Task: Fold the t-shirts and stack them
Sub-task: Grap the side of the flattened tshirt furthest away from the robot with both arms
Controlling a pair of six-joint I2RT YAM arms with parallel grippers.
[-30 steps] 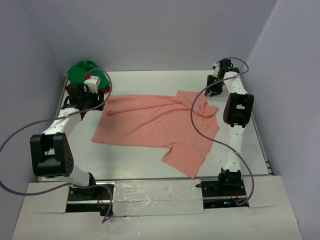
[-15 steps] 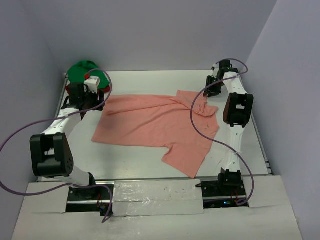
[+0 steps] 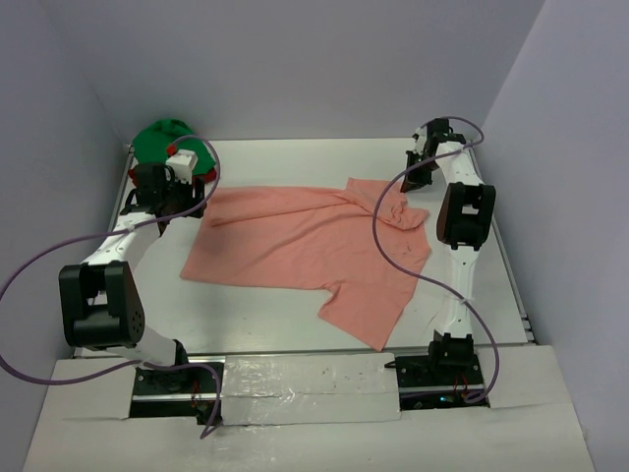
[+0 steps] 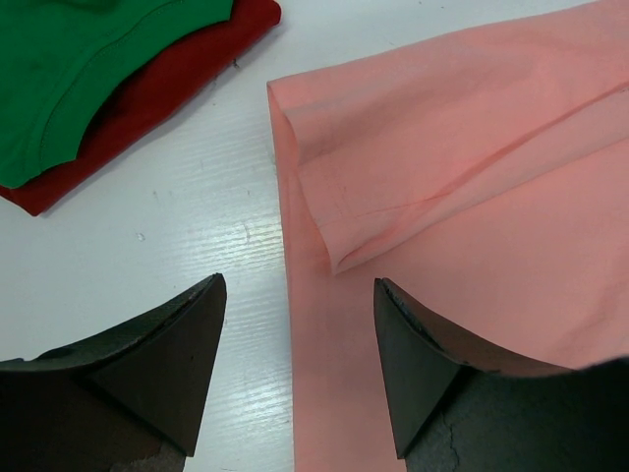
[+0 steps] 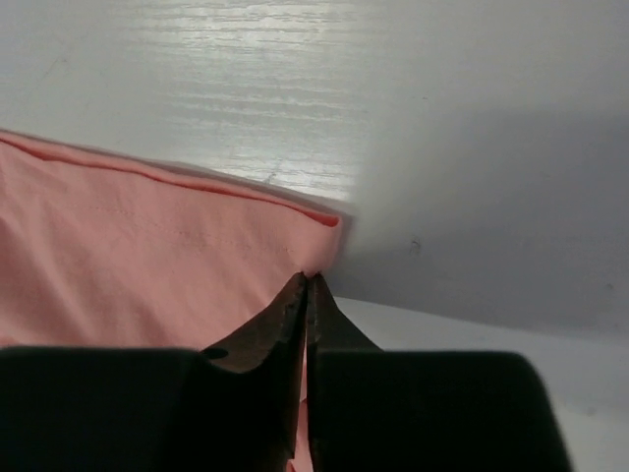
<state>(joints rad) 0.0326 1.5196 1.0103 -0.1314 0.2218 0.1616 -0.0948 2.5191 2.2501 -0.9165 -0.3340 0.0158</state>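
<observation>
The salmon-pink t-shirt [image 3: 305, 236] lies spread across the middle of the table, with one sleeve toward the front. My left gripper [image 3: 193, 205] hovers open over the shirt's left edge, straddling it just below a folded sleeve hem [image 4: 334, 211]; its point between the tips is [image 4: 298, 281]. My right gripper [image 3: 407, 183] is at the shirt's far right corner, its jaws shut on a pinch of the salmon cloth [image 5: 307, 277]. The bright green t-shirt [image 3: 165, 138] lies on the dark red one [image 4: 167, 88] at the far left corner.
The white table [image 3: 275, 315] is boxed in by grey walls on the left, back and right. Purple cables [image 3: 388, 236] loop from both arms, and the right one hangs over the shirt's right side. The green and red stack sits close behind the left gripper.
My right gripper's jaws have closed onto the shirt's far right corner. The left gripper and the shirt have stayed in place.
</observation>
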